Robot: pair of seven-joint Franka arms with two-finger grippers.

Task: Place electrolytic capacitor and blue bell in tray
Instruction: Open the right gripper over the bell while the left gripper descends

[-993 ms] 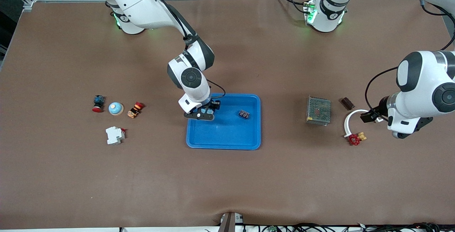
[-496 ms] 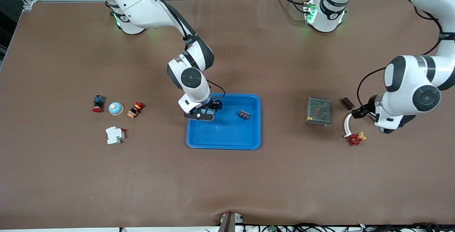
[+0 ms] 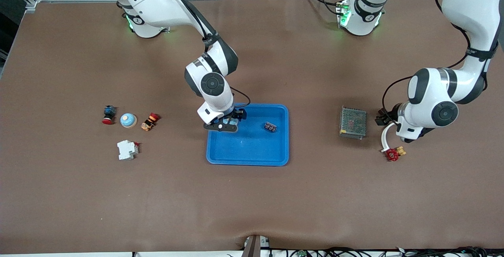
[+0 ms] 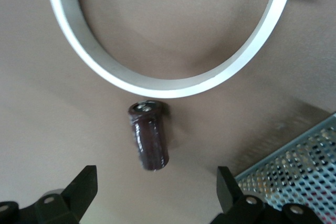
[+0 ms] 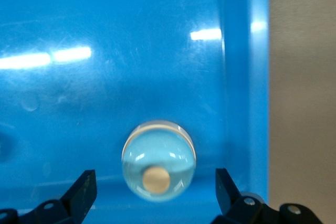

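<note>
The blue tray lies mid-table. A light blue bell with a tan button sits in its corner toward the right arm's end, close to the tray's rim. My right gripper hangs open just over that bell, a finger on either side, not touching it. A dark brown cylindrical capacitor lies on the table beside a white curved piece. My left gripper is open low above it; in the front view the left gripper partly hides it.
A grey mesh box stands close beside the left gripper. A red connector lies by the white piece. A small dark part is in the tray. A second blue bell, two buttons and a white breaker lie toward the right arm's end.
My left arm has swung toward the mesh box and its gripper now sits over the capacitor. The right gripper has barely moved over the tray corner.
</note>
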